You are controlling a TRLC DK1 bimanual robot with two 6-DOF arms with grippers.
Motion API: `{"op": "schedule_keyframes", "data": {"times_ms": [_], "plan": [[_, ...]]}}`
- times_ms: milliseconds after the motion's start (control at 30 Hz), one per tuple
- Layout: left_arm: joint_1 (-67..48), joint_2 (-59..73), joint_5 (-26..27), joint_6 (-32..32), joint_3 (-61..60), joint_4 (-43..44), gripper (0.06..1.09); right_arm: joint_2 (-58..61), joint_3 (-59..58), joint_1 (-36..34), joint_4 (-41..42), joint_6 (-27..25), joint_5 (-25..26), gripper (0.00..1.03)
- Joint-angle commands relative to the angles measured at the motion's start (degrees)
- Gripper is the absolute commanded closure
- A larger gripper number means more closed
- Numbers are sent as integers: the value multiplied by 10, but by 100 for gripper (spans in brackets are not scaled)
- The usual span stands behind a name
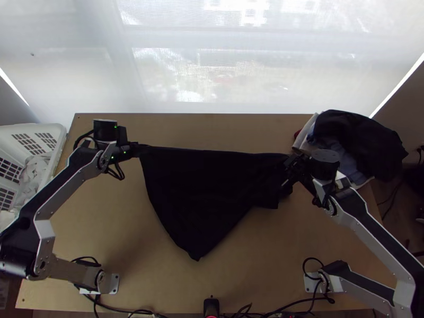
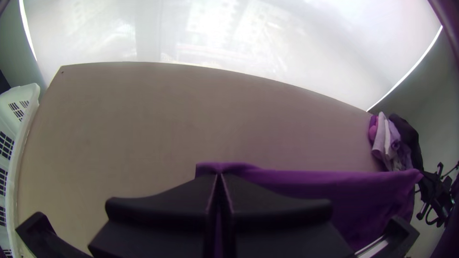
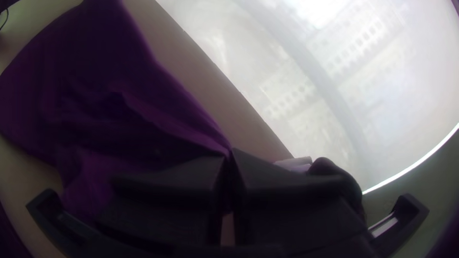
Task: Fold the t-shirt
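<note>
A dark t-shirt [image 1: 206,191] hangs stretched between the two grippers, its upper edge nearly straight and its lower part tapering to a point toward the table's near edge. My left gripper [image 1: 139,150] is shut on its upper left corner; in the left wrist view the fingers of the left gripper [image 2: 218,177] meet on the purple-looking shirt [image 2: 334,191]. At the upper right corner is my right gripper [image 1: 293,158]. The right wrist view has the right gripper [image 3: 230,155] shut on the gathered corner of the shirt [image 3: 110,110], with loose folds below it.
A pile of clothes [image 1: 360,140] lies at the table's far right corner. A white basket [image 1: 59,139] with cloth inside stands at the left edge. Bare wooden table [image 1: 212,124] runs beyond the shirt, and more [image 1: 254,265] lies on the near side. Cables run along the near edge.
</note>
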Motion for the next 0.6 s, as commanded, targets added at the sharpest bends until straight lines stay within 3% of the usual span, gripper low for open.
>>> {"op": "schedule_keyframes", "data": {"times_ms": [0, 67, 167, 267, 333, 433, 567], "plan": [[-2, 135, -38, -12, 78, 38, 105, 102, -16, -66, 116, -3, -13, 100], [-2, 160, -38, -16, 100, 39, 102, 128, -9, -68, 127, 0, -13, 100], [-7, 184, -37, -15, 119, 38, 80, 159, -3, -65, 141, 5, -13, 97], [-19, 189, -30, -11, 130, 26, 52, 179, 4, -61, 146, 11, -13, 68], [-26, 182, -29, -5, 139, -3, 41, 193, 8, -60, 149, 13, -13, 52], [-32, 160, -29, 0, 144, -52, 34, 194, 15, -53, 149, 14, -11, 35], [-28, 111, -29, 5, 127, -94, 31, 175, 39, -21, 121, 16, 22, 31]]}}
